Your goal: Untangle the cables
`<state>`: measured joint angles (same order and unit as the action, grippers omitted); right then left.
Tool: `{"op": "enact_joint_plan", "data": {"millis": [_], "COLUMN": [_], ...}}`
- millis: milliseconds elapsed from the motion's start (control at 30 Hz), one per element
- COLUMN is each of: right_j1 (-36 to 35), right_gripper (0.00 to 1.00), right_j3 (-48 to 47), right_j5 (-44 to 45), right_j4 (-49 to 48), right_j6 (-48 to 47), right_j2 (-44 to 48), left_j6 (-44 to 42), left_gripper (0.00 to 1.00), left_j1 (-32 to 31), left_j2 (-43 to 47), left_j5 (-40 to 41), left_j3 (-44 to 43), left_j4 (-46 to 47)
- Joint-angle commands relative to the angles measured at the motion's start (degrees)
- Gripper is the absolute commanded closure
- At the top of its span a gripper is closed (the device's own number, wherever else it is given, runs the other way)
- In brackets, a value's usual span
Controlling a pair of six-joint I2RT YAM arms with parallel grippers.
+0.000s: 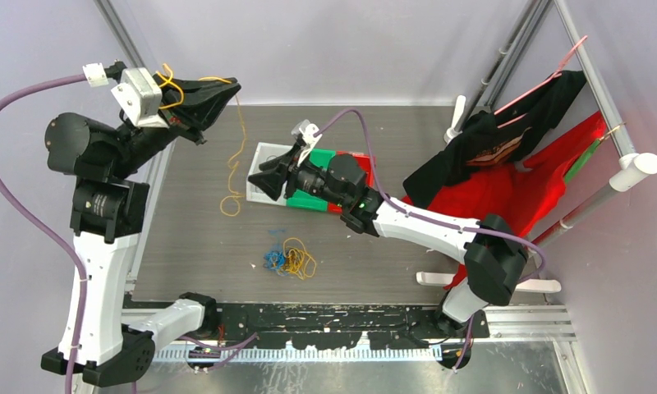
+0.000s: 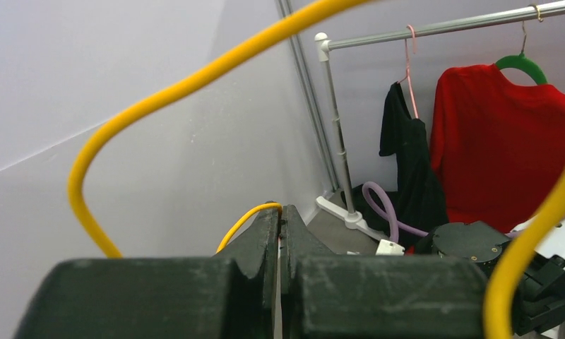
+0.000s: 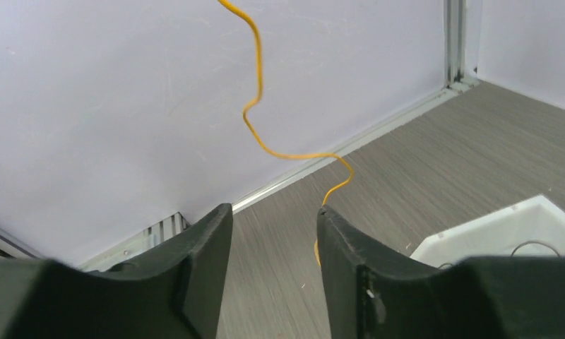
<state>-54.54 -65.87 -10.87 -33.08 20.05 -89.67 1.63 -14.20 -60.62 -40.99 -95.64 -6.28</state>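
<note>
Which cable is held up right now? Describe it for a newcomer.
Find the left arm raised over the table's far-left corner. From its shut jaws one yellow cable dangles toward the table, unlike the small blue-and-yellow tangle lying flat on it.

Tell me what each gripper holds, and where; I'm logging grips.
Left gripper pinches the yellow cable partway along, tail hanging; right gripper, jaws apart, holds nothing.

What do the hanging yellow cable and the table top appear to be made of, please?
The yellow cable: probably plastic-sheathed wire, smooth, slightly glossy, holding soft curls. The table top: seemingly grey wood-grain laminate, matte, finely streaked.
</note>
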Motion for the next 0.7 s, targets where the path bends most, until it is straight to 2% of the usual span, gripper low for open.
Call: {"op": "enact_joint_plan", "data": {"millis": [0, 67, 167, 333, 433, 500, 633, 667], "right_j1": [-0.13, -0.13, -0.17, -0.14, -0.2, -0.19, 0.16, 0.42], "right_gripper": [0.41, 0.35, 0.31, 0.33, 0.38, 0.53, 0.93, 0.98], "right_j3": [-0.87, 0.0, -0.11, -2.27, -3.54, -3.76, -2.51, -2.2], "right_j5": [-4.25, -6.16, -9.1, -12.21, -12.47, -10.98, -5.51, -4.25], "right_j4": [-6.99, -8.23, -8.84, -7.5, -6.17, -5.38, -5.77, -5.76], "right_j6": [0.49, -0.25, -0.73, -0.8, -0.67, -1.17, -0.84, -0.32], "right_j2": [-0.07, 0.1, -0.17, -1.56, -2.44, -2.48, -1.02, -0.44], "left_j6": [2.22, 1.68, 1.04, 0.73, 0.41, 0.39, 0.39, 0.39], "left_gripper": [1.0, 1.0, 1.0, 1.0, 1.0, 1.0, 1.0, 1.0], "left_j1": [-0.05, -0.13, -0.05, -0.07, -0.13, -0.12, -0.13, -0.13], "left_j2": [0.2, 0.15, -0.03, -0.38, -0.54, -0.64, -0.14, 0.19], "left_j5": [0.11, -0.05, -0.49, -1.03, -1.12, -1.2, -1.47, -1.39], "left_j3": [-1.46, -2.01, -2.64, -3.7, -4.24, -4.7, -4.22, -3.72], "left_j4": [0.86, 0.61, 0.28, 0.15, -0.08, -0.36, -0.84, -1.02]}}
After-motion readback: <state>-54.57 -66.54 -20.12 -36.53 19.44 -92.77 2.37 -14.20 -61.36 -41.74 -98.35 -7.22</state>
